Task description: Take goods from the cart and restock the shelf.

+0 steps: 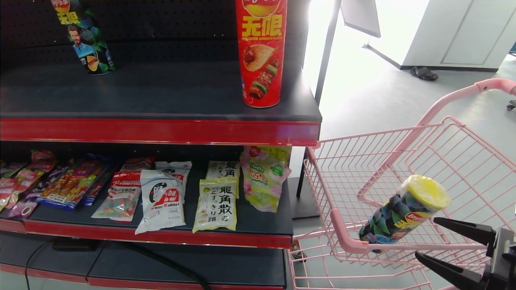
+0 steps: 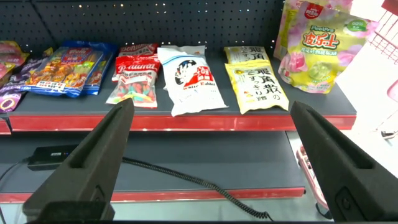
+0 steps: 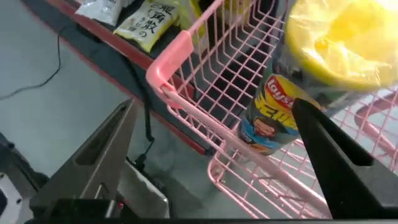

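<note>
The top shelf (image 1: 161,88) has a broad bare stretch between the dark can (image 1: 92,48) at its back left and the red can (image 1: 261,56) near its front right corner. The middle shelf (image 1: 258,225) is crowded with bags (image 1: 161,201) along its front, under the upper shelf's overhang. The cart (image 1: 346,237) is open on top. Its wire walls and pink rim ring the leaning can (image 1: 403,211), whose lidded end lies near the right gripper's (image 1: 426,237) spread fingers.

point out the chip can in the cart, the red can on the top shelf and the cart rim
chip can (image 1: 397,217), head view, middle of its patterned body
red can (image 1: 261,60), head view, middle of its front label
cart rim (image 3: 169,56), right wrist view, thick pink bar at its corner
</note>
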Tool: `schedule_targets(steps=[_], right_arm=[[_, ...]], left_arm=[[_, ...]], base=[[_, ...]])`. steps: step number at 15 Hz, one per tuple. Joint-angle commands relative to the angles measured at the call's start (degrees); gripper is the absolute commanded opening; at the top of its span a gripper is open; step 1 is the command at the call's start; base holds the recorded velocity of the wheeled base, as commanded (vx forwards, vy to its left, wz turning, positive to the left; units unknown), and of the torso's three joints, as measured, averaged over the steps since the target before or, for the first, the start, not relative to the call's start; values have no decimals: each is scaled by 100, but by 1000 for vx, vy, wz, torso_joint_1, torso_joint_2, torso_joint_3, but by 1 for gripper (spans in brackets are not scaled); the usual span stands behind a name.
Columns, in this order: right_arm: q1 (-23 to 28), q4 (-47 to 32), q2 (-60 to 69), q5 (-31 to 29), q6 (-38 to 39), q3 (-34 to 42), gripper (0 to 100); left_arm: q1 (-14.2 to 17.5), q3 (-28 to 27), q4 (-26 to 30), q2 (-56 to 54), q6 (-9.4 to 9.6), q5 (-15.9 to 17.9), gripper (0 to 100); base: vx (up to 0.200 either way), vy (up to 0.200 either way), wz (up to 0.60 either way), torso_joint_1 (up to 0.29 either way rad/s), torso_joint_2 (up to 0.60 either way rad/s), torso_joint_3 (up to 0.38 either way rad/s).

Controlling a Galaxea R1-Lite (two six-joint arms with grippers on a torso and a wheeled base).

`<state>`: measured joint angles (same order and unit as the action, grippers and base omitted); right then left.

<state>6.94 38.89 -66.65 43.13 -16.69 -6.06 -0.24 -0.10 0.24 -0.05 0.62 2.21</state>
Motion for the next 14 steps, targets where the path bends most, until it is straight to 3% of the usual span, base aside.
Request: schedule_targets(steps=[1,3,5,10,14], right_arm=[[774,-83,-929,688,-845,-352,100],[1530,-865,-1395,1075,-1829,-1134,100],[1864,-1445,-1448,1365,-2304,-1363,100],[1925,-1727,-1263,1409,-2541,-1055,100],[1925,-1735,-1474,1382,-2559,-1249,100]], left_arm=[[-2,1,2,5,-1,-1,100],[-2,1,2,5,-1,-1,100],[-2,1,2,5,-1,-1,100],[-2,1,2,5,-1,-1,100],[-2,1,2,5,-1,-1,100]], base=[[0,0,0,0,0,0],[0,0,0,0,0,0],[0,0,0,0,0,0],[0,0,0,0,0,0],[0,0,0,0,0,0]])
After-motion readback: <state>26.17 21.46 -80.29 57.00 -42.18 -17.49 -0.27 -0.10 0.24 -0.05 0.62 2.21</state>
